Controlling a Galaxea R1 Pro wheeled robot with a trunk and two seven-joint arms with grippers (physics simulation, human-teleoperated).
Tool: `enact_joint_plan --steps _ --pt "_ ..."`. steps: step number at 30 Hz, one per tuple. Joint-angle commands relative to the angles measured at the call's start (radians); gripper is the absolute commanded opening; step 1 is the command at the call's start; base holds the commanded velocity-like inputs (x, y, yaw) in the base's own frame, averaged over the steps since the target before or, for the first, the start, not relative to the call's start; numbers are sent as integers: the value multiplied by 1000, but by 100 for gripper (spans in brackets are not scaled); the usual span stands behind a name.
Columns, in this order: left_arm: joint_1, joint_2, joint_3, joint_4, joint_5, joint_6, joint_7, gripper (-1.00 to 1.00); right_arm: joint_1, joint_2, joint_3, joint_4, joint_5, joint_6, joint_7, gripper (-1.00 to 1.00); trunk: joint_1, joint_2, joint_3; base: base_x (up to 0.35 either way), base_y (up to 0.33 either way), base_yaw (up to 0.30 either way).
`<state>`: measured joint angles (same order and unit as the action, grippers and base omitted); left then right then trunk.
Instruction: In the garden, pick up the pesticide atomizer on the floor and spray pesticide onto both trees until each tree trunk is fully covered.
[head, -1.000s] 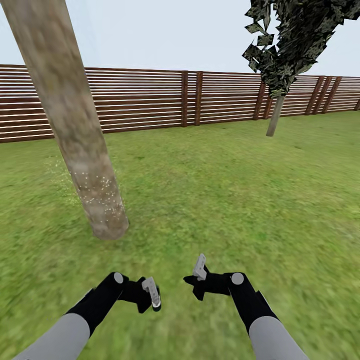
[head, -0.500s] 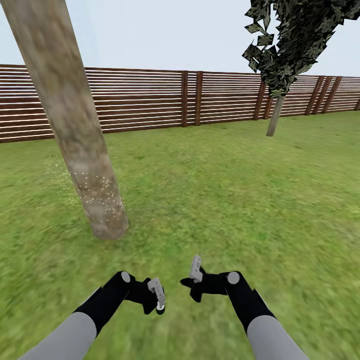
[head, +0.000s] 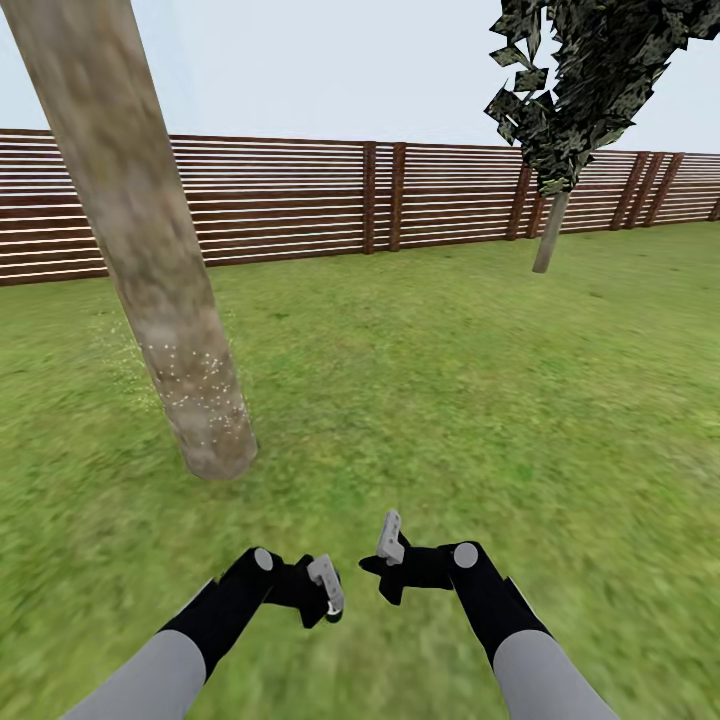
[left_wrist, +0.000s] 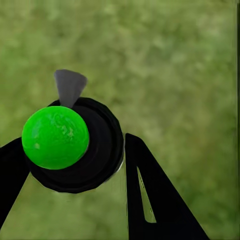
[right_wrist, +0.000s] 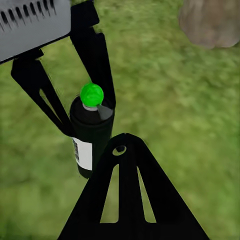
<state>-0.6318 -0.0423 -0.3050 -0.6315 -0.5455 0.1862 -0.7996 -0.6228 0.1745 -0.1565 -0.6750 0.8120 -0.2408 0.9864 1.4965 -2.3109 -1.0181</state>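
Note:
The pesticide atomizer is a black bottle with a green ball top, a grey nozzle and a white label. My left gripper is shut on it, holding it upright low over the grass. My right gripper hangs just right of it with its fingertips pressed together and nothing between them. A thick pale mottled tree trunk leans at the front left, ahead of both arms. White specks dot its lower part and the grass beside it. Its base also appears in the right wrist view.
Green lawn stretches to a brown slatted fence across the back. A thin-trunked, dark-leaved tree stands at the back right near the fence.
My left gripper with the atomizer has shifted right, closer to the right gripper. The right gripper has edged slightly left. The view has not moved.

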Motion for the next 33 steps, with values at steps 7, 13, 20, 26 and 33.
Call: enact_joint_plan --steps 7,13,20,26,33 --pt "0 -31 -5 0 -6 1 0 -100 0 0 1 0 0 0 0 -100 0 0 0 0 0 0" --pt "-2 -47 -6 -5 -5 1 0 -100 0 0 2 0 1 0 1 -100 0 0 0 0 0 0" --pt "-2 -55 -5 -14 -4 -1 3 -100 0 0 2 1 1 0 1 -100 0 0 0 0 0 0" --pt "-2 -57 -3 -17 -2 -3 5 -100 0 0 2 1 1 0 0 -100 0 0 0 0 0 0" --pt "-2 -63 -3 -11 -2 -55 4 -100 0 0 2 1 1 0 0 -100 0 0 0 0 0 0"
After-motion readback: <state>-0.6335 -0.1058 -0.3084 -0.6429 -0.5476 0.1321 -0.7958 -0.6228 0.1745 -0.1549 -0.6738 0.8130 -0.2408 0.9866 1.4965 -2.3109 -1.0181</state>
